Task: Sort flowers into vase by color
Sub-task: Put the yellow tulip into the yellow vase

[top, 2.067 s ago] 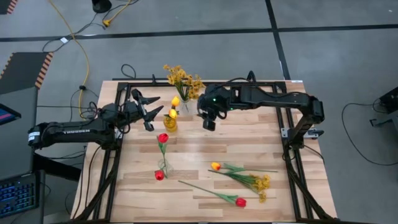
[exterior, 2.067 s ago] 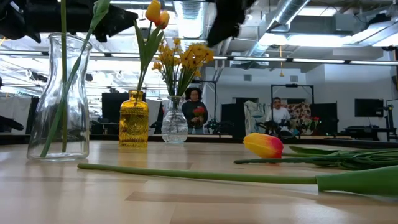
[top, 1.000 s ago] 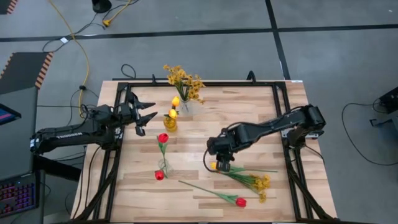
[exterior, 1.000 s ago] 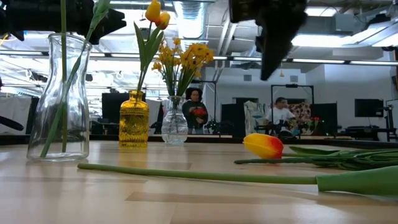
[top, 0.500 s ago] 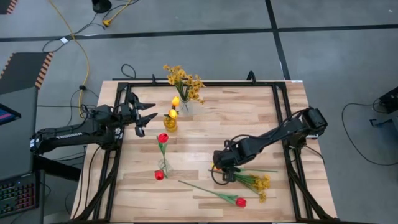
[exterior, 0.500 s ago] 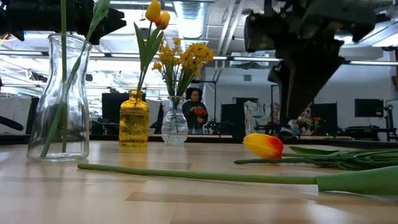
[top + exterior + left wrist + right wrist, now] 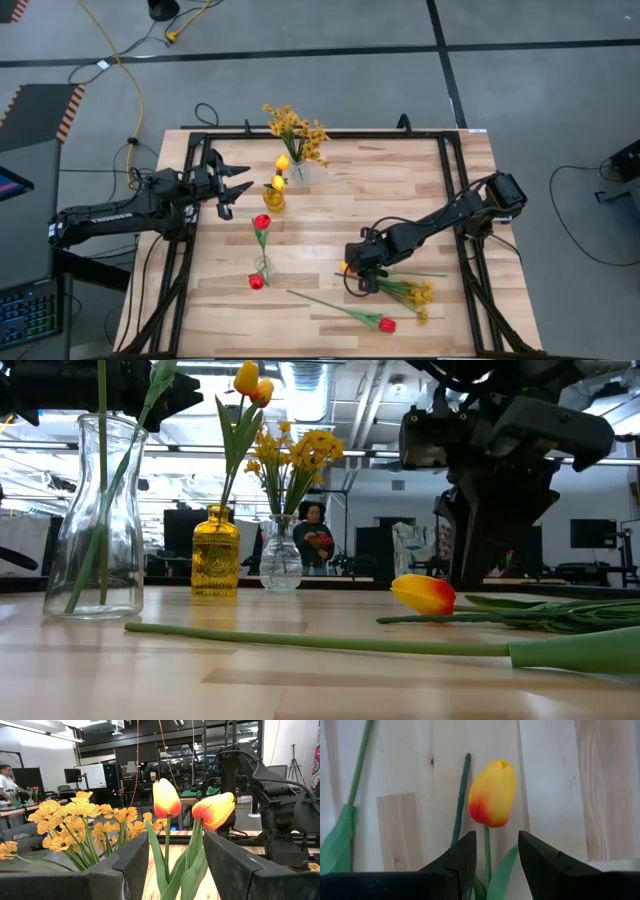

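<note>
**Right gripper poised over a yellow-orange tulip's stem**

Pale wood planking fills the middle of the high view, with the table (image 7: 420, 200) framed in black rails. Lower centre of that view, the right gripper (image 7: 362, 277) hangs over a loose yellow-orange tulip (image 7: 345, 267), fingers apart and empty; in its wrist view the stem runs into the gap between them, just below the bloom. At left of centre the left gripper (image 7: 232, 188) waits beside the amber vase (image 7: 273, 196), fingers also apart. A mustard spray (image 7: 418, 294) and a red tulip (image 7: 385, 324) lie lower right; two more red tulips sit in the clear vase (image 7: 97, 520).

These flowers look light, their thin stems likely springy and slick. Pinching the stem close under the head, not the soft bloom, should limit drooping and swinging.
</note>
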Available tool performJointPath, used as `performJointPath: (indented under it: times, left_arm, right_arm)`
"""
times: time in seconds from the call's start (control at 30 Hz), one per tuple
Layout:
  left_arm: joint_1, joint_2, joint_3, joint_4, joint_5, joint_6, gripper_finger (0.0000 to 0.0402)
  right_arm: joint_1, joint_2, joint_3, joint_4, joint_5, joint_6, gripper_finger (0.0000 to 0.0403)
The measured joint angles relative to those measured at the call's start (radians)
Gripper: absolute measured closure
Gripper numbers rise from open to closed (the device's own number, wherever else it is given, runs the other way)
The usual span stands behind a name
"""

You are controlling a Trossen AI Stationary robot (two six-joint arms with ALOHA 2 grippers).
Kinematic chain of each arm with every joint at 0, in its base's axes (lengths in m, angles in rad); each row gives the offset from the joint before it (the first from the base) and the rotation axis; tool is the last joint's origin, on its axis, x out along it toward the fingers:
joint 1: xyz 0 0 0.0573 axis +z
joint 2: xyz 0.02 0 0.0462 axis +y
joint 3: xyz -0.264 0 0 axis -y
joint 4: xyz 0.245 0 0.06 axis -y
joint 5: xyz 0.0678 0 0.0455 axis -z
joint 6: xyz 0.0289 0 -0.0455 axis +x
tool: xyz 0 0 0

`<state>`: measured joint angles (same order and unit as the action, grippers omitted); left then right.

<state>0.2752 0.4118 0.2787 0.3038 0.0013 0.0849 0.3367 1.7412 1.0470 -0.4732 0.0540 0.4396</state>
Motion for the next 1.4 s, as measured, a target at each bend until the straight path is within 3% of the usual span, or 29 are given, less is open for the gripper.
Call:
performJointPath:
  times: [0.53,0.87,1.3,1.4]
  left_arm:
    - [0.0,0.0,0.0,0.0,0.0,0.0,0.0223]
    - [0.0,0.0,0.0,0.0,-0.006,0.0,0.0223]
    - [0.0,0.0,0.0,0.0,-0.008,0.0,0.0223]
    - [0.0,0.0,0.0,0.0,-0.008,0.0,0.0223]
  right_arm:
    - [0.019,0.0,-0.063,0.111,0.028,-0.006,0.0233]
    - [0.015,0.097,-0.058,0.126,0.019,-0.005,0.0253]
    - [0.014,0.101,-0.014,0.079,0.0,-0.005,0.0368]
    - [0.014,0.102,0.005,0.051,-0.003,-0.005,0.0375]
